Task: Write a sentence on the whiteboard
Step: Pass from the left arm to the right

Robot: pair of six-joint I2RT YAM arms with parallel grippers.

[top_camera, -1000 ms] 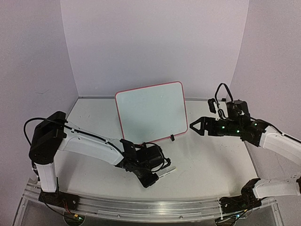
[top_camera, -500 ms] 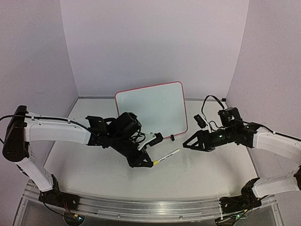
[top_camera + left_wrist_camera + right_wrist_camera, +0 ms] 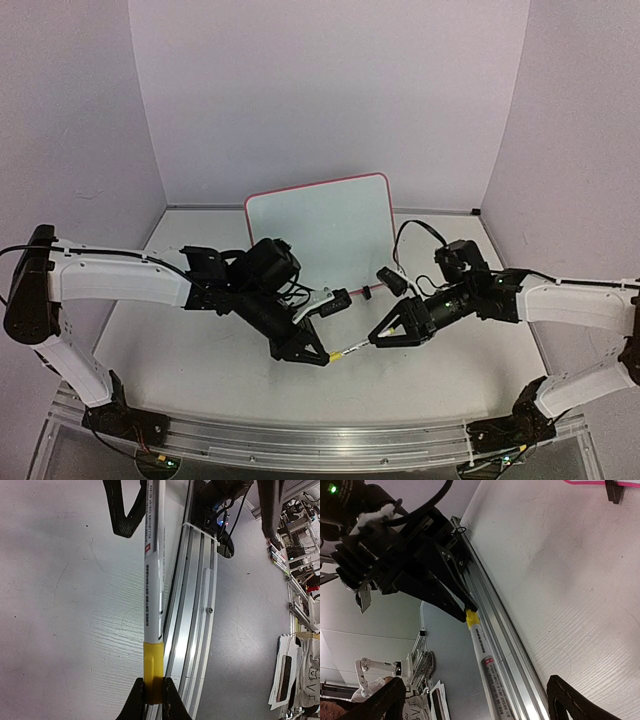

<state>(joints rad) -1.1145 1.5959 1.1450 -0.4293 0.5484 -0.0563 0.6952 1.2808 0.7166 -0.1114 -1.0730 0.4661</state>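
The marker [image 3: 152,590] bears a small red logo and fine black print along its white barrel, too small to read. Nothing legible shows on the whiteboard [image 3: 320,235]

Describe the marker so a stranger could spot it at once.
Find the red-framed whiteboard at the back. In front of it, the marker runs from the left gripper to the open right gripper. Nothing else is a slim white stick with a yellow tip.

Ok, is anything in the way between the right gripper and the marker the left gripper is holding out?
Nothing visible stands between them. The left gripper pinches the marker by its yellow end. The free end of the white barrel lies between the fingers of the open right gripper, which are not touching it.
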